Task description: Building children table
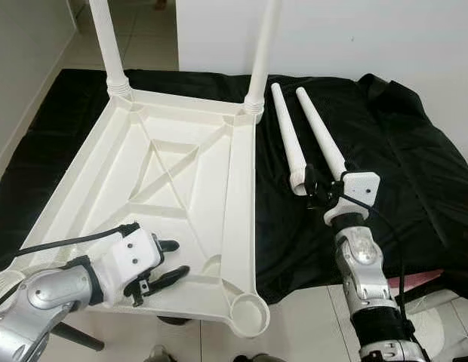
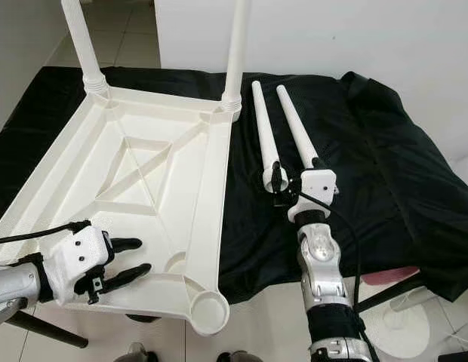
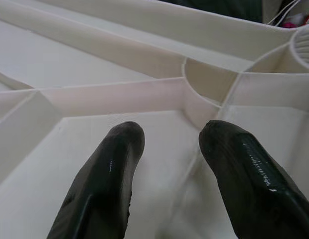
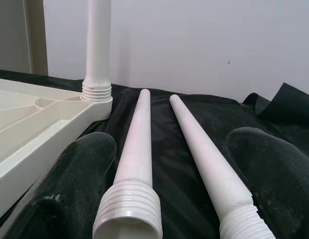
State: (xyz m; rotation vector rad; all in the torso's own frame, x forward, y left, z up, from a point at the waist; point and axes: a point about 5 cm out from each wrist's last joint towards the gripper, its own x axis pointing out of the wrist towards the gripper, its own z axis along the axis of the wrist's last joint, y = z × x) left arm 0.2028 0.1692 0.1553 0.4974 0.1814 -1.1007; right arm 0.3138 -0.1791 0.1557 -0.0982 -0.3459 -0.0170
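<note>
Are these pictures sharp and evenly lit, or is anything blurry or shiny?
Left eye view: even, soft light, sharp throughout; the upturned white plastic tabletop is bright against the black cloth. Left wrist view: the left gripper fingers are close and soft-edged, with small glints. Right wrist view: the right gripper fingers look blurred; the two loose white tapered legs are sharper farther away.

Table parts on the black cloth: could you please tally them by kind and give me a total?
Upturned white tabletop: 1
Legs screwed upright into its far corners: 2
Loose legs lying on the black cloth, at the open right hand: 2
Total: 5 parts
</note>
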